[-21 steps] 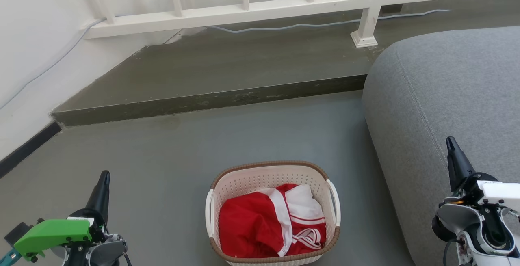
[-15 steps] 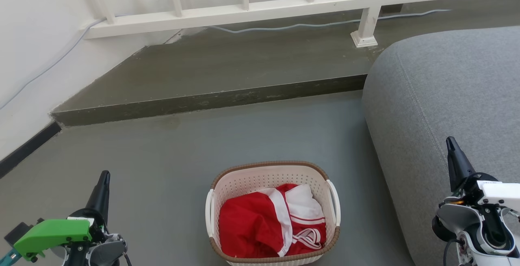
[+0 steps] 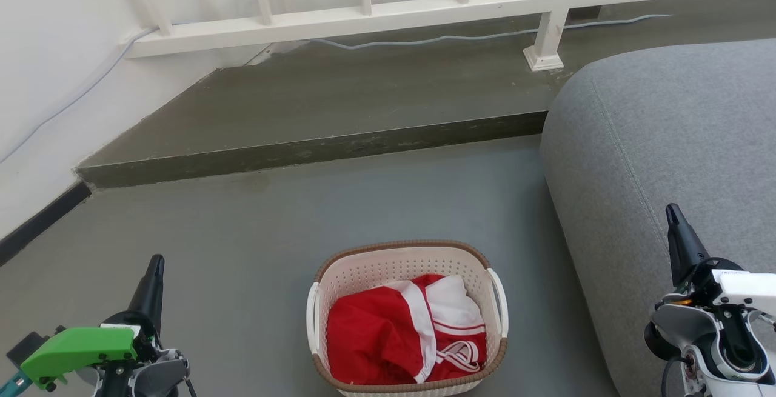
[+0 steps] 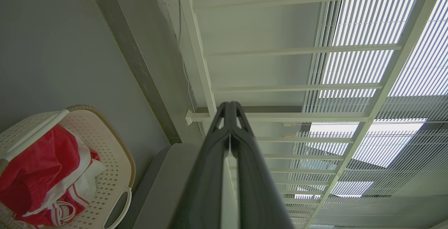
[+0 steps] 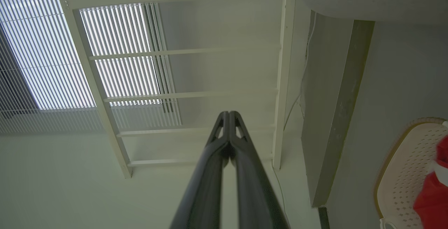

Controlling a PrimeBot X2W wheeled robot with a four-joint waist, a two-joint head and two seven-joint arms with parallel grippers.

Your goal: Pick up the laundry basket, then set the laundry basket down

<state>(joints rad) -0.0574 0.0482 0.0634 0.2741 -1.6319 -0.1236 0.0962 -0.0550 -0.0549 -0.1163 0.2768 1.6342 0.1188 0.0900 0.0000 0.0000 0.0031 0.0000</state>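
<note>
The laundry basket [image 3: 394, 262], cream-white and perforated with a brown woven-look rim and white side handles, stands on the grey floor at the bottom middle of the head view, holding red and white clothing [image 3: 403, 331]. My left gripper [image 3: 156, 262] is shut and hangs to the basket's left, well apart from it. To the basket's right, over the sofa's edge, my right gripper [image 3: 671, 211] is also shut and empty. In the left wrist view the laundry basket [image 4: 115, 159] lies at the lower left beside the shut left gripper [image 4: 230, 105]. The right wrist view has the laundry basket [image 5: 402, 162] at its lower right and the shut right gripper [image 5: 229, 114].
A grey sofa [image 3: 667, 136] fills the right side close to the basket. A raised concrete step [image 3: 315, 148] crosses behind, with a white railing [image 3: 424, 6] and a cable [image 3: 461, 37] on it. A white wall [image 3: 42, 82] stands at left.
</note>
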